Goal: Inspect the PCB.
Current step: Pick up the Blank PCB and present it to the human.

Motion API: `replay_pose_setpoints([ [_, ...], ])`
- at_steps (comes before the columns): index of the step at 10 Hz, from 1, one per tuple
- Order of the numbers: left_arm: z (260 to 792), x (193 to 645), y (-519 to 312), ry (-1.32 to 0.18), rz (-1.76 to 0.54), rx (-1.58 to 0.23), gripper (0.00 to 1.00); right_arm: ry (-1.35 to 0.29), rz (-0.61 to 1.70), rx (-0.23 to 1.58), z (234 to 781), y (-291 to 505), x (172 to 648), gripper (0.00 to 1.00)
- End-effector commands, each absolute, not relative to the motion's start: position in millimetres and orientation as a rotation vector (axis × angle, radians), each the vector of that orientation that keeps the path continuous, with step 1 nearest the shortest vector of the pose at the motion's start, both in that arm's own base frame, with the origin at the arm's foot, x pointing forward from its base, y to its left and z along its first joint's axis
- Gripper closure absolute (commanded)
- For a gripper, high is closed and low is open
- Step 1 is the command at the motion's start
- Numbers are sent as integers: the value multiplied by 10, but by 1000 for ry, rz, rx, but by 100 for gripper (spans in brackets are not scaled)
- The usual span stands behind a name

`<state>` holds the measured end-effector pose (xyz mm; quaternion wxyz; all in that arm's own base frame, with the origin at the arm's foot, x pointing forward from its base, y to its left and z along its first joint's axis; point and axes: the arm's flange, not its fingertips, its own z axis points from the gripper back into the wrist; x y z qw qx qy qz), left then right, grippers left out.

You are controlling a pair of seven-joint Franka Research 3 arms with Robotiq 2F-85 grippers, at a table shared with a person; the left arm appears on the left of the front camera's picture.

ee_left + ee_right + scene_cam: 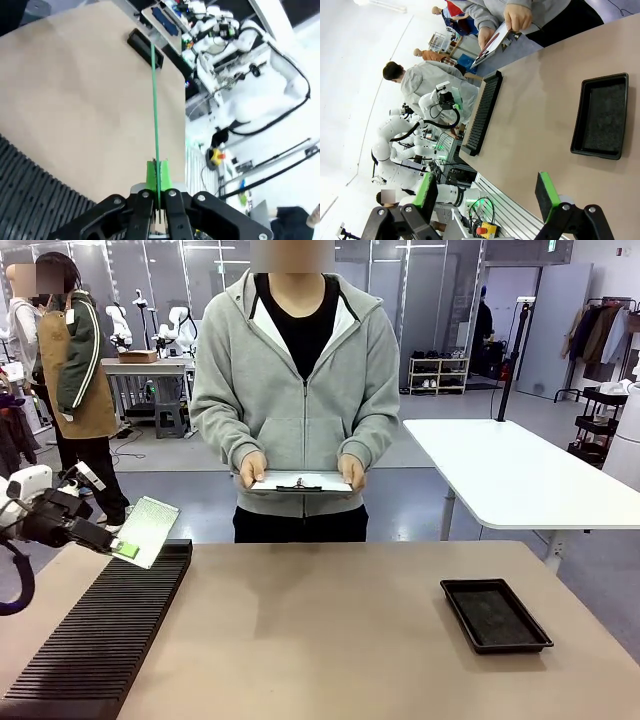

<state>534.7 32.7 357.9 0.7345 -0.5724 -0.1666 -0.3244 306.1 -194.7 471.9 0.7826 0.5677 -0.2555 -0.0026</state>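
No text, label, brand or number can be read in any view. The print on the speckled face of the PCB (147, 528) is too fine to make out. The sheet on the clipboard (300, 481) is too small to read.

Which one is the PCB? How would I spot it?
At the left of the tan table lies a long black ribbed rack. Above its far end, the left gripper pinches the PCB by its edge. It's thin, green and speckled, unlike the person's white clipboard.
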Motion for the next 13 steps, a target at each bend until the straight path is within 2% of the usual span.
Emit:
replay_pose_setpoints([
  [1, 3612, 5411, 308, -399, -663, -1294, 100, -556, -3, 1230, 4727, -1949, 3053, 0],
  [6, 3497, 5386, 319, -385, -678, -1285, 100, -556, -3, 1230, 4727, -1949, 3053, 0],
  [7, 3482, 5390, 318, -382, -668, -1289, 97, -556, -3, 1230, 4727, -1949, 3053, 0],
  [8, 3551, 5468, 216, -395, -534, -1312, 97, -556, -3, 1230, 4727, -1949, 3053, 0],
  [13, 3322, 5805, -217, -196, -341, -1524, 97, -556, -3, 1230, 4727, -1949, 3053, 0],
])
